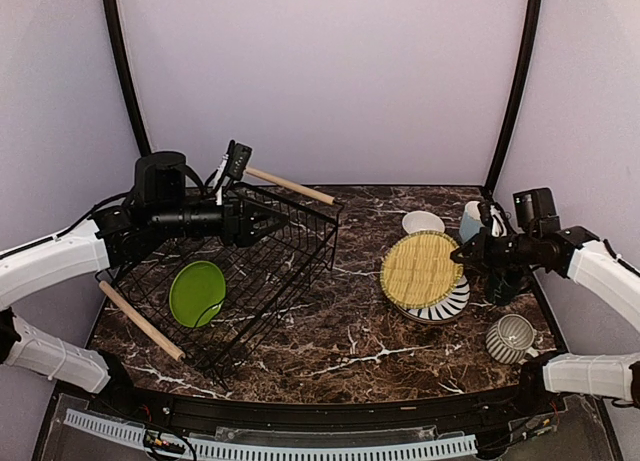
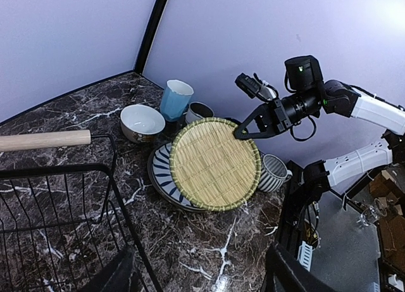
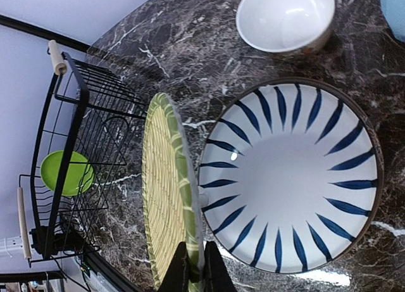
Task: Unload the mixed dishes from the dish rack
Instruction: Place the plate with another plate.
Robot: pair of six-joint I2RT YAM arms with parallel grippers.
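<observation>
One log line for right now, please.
right fingers: shut on yellow plate rim, plate tilted over striped plate | left fingers: open over rack | rack: green plate inside | table: bowl, blue cup

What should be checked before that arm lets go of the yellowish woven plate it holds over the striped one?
1. Right jaws shut on the rim of the olive-yellow woven round plate: ok.
2. White round plate with dark radial stripes underneath, face bare: ok.
3. Yellow plate lying level on it: not ok, tilted.
4. Cream round bowl apart from the striped plate: ok.
5. Left jaws open and empty: ok.
6. Black wire dish rack emptied: not ok, lime green round plate inside.
</observation>
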